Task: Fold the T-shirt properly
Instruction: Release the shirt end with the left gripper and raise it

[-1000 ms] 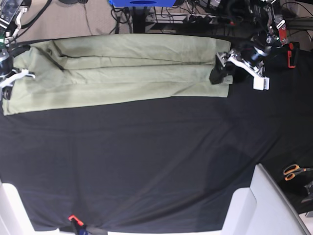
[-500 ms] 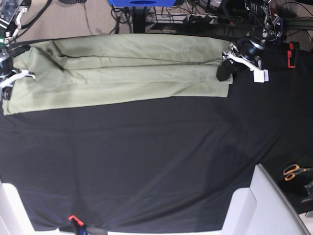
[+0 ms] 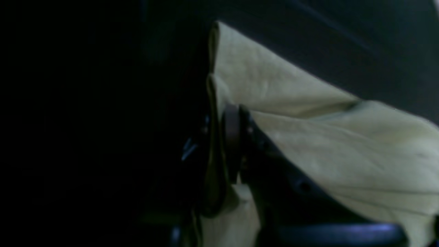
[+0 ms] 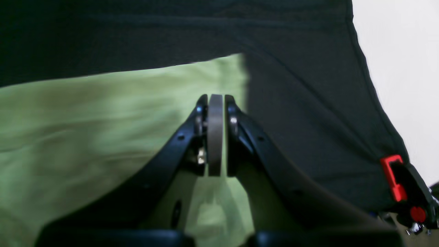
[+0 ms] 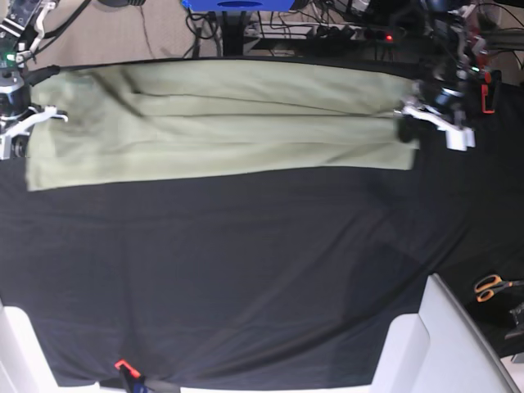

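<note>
The pale sage-green T-shirt [image 5: 221,123] lies in a long folded band across the far side of the black table cloth [image 5: 246,270], pulled to the right by my left gripper alone. My left gripper [image 5: 407,127] is shut on the band's right end. In the left wrist view [image 3: 223,144] a fold of the T-shirt [image 3: 308,137] is pinched between its fingers. My right gripper [image 5: 23,131] is at the band's left end. In the right wrist view [image 4: 215,103] its jaws are closed, just inside the edge of the T-shirt [image 4: 85,137]. The neck label is hidden.
Orange-handled scissors [image 5: 491,286] lie at the right edge. White boards [image 5: 442,344] stand at the front right corner. Red clamps hold the cloth at the front [image 5: 123,366] and far right [image 5: 488,92]. Cables and a blue box [image 5: 237,4] lie beyond the far edge.
My left gripper has moved right with the shirt's end in it. The whole band has shifted right. My right gripper stayed almost in place.
</note>
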